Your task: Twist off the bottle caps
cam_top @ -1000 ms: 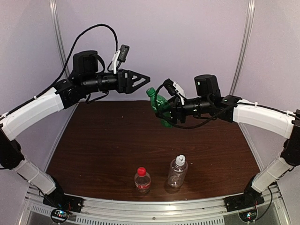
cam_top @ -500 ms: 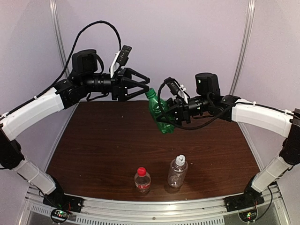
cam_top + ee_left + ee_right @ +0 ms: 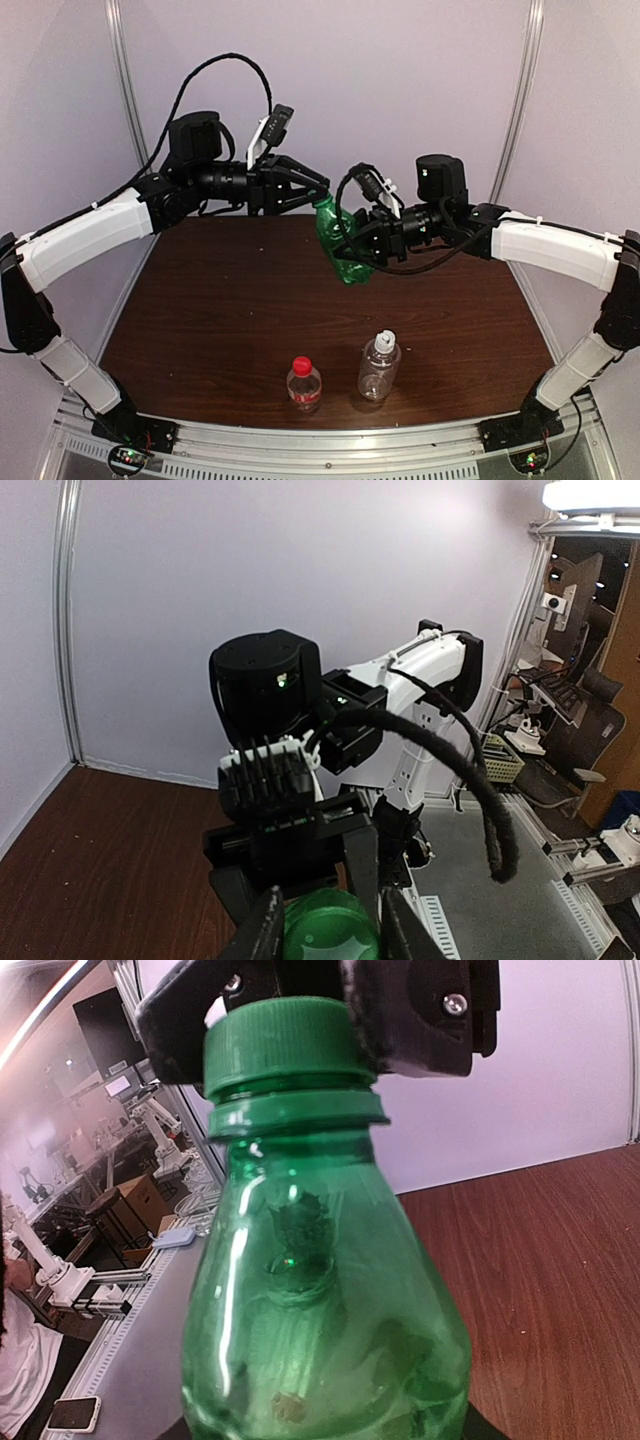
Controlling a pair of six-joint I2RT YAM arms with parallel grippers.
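Green cap (image 3: 285, 1045), on the green bottle (image 3: 338, 250), is clenched by the left hand (image 3: 316, 190); the right hand (image 3: 362, 240) grasps the bottle's body, tilted in midair above the tabletop (image 3: 220, 300).

The slim green plastic bottle (image 3: 341, 248), green screw cap (image 3: 285, 1040) on, hangs tilted above the worktop (image 3: 220, 300). The short clear bottle (image 3: 304, 390) with red cap (image 3: 302, 365) and the larger clear ribbed bottle (image 3: 378, 374) with white-grey cap (image 3: 385, 341) stand upright near its front.

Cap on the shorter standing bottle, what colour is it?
The cap is red, seen best in the top external view.
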